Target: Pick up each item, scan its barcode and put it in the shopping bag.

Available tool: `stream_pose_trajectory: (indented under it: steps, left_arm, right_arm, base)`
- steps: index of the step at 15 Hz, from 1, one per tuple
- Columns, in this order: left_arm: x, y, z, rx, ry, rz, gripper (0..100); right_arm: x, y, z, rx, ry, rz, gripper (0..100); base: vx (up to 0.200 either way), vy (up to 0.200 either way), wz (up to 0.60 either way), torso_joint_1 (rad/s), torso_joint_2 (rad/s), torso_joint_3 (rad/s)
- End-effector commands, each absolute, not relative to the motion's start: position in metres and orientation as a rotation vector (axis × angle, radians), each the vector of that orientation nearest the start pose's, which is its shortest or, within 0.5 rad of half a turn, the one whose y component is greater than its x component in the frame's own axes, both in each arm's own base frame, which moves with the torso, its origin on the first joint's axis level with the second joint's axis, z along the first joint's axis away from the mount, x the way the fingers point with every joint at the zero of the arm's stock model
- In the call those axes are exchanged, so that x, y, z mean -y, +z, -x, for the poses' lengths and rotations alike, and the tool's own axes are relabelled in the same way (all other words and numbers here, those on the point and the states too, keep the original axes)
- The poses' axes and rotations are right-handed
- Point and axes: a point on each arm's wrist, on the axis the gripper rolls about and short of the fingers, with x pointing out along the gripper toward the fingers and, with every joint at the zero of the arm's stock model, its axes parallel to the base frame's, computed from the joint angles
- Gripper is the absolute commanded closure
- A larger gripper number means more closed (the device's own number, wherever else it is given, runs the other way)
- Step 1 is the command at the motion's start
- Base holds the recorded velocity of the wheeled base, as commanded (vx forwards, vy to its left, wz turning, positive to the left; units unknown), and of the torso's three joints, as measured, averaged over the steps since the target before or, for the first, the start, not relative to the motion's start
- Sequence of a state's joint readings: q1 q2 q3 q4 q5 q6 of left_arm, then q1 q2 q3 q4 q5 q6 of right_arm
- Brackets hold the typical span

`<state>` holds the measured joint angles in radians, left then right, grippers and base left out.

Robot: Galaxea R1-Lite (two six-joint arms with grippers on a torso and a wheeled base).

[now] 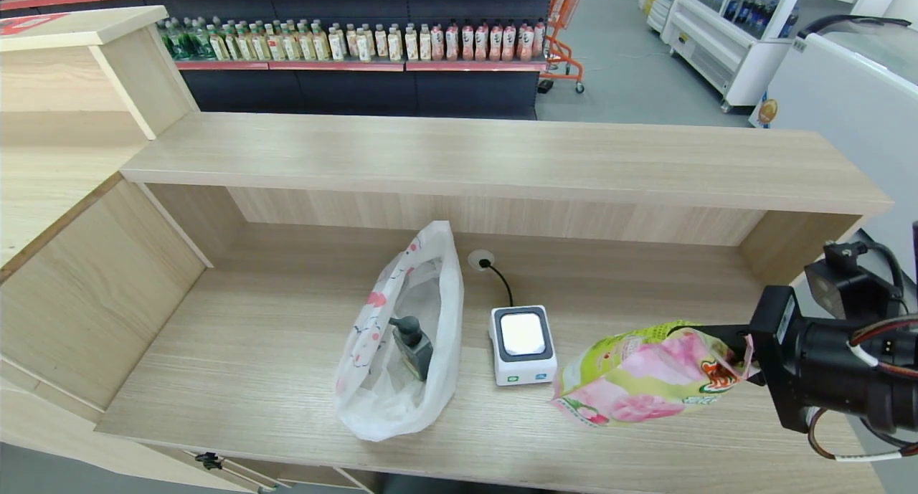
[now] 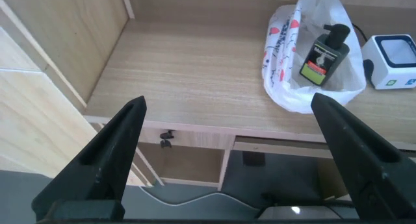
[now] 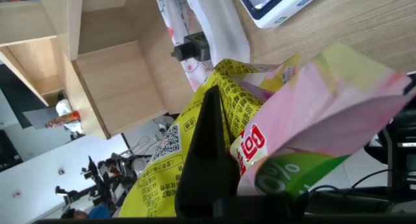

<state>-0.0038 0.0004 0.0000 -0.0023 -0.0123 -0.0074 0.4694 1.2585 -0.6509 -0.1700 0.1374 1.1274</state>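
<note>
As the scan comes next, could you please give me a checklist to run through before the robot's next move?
1. Right gripper shut on the snack pouch: ok.
2. Pouch over the barcode scanner window: not ok; it hangs to the scanner's right.
3. Barcode turned towards the window: cannot tell.
4. Shopping bag mouth open: ok; a pump bottle lies inside.
5. Left gripper out of the way: ok; open, apart from bag and scanner.
</note>
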Motion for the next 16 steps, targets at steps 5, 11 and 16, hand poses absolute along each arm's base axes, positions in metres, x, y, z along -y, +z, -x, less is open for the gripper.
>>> stream_pose_trajectory:
  steps: [5,11,16]
  left_arm:
    - [0.000,0.076,0.023,0.001,-0.017,0.005,0]
    - [0.000,0.076,0.023,0.001,-0.017,0.005,0]
    - [0.000,0.076,0.023,0.001,-0.017,0.005,0]
  right_arm:
    - [-0.090,0.198,-0.206,-0.735,0.176,-1.026,100]
    - [-0.097,0.169,-0.256,-0.743,0.098,-1.082,100]
    - [-0.103,0.143,-0.291,-0.757,0.065,-1.087,100]
  base:
    - [0.000,0.120,0.00,0.002,0.00,0.000]
    - [0.000,0.000,0.00,0.000,0.00,0.000]
    - [0.000,0.000,0.00,0.000,0.00,0.000]
